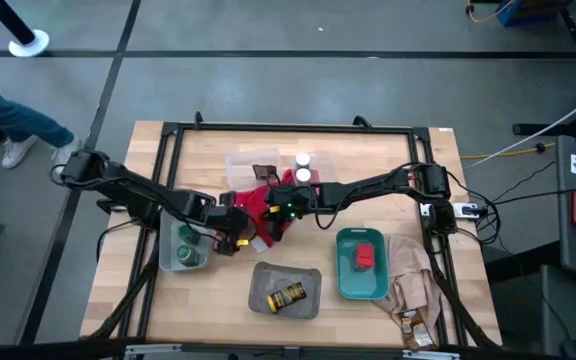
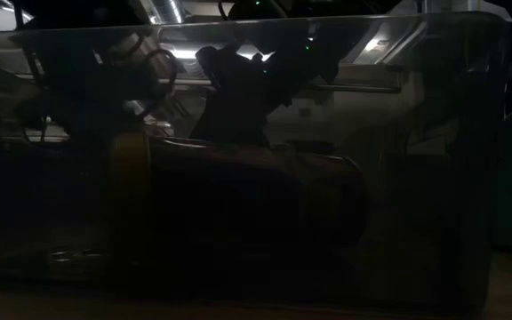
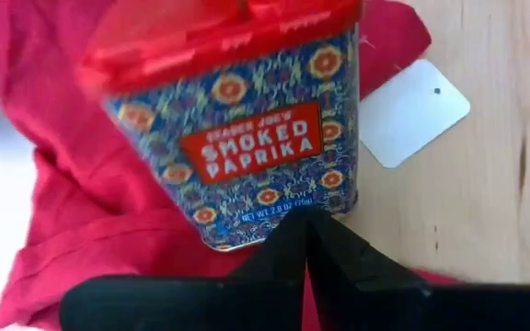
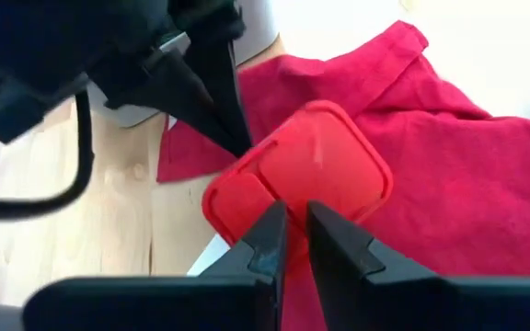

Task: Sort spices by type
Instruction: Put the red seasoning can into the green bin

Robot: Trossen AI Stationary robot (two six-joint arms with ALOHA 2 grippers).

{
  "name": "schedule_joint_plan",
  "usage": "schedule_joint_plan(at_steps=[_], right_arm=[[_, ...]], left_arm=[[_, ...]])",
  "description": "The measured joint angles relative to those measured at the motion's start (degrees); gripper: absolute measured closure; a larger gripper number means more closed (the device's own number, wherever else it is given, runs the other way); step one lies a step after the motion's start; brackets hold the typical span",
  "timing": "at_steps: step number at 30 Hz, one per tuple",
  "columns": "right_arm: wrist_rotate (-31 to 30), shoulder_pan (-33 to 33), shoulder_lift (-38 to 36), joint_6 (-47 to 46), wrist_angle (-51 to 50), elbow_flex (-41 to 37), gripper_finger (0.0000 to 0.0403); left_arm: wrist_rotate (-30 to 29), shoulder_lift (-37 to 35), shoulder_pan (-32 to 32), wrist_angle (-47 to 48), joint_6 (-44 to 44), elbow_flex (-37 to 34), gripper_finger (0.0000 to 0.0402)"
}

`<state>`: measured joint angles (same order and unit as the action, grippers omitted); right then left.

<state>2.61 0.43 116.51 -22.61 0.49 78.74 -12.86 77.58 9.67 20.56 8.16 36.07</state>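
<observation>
Item: paprika tin [image 3: 233, 129] on red cloth [image 3: 81, 221], upright, mid-table | my right gripper [image 4: 294, 241] directly above lid, fingers nearly together, holding the lid | my left gripper [image 3: 306, 241] pinched closed, at tin's base.

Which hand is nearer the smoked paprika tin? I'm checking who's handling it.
The right hand. The right hand hangs over the smoked paprika tin, holding its lid; the left hand, shut, points at its side.
</observation>
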Motion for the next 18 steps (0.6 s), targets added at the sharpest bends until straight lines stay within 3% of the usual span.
schedule_joint_plan(at_steps=[11, 18], right_arm=[[0.0, -0.02, -0.2, 0.0, 0.75, 0.09, 0.0355], [3.02, -0.02, -0.2, -0.02, 2.92, 0.09, 0.0354]], left_arm=[[0.02, 3.3, 0.0, -5.13, -2.14, -0.02, 0.0396], [0.07, 5.01, -0.02, -4.9, -1.97, -0.02, 0.0396]])
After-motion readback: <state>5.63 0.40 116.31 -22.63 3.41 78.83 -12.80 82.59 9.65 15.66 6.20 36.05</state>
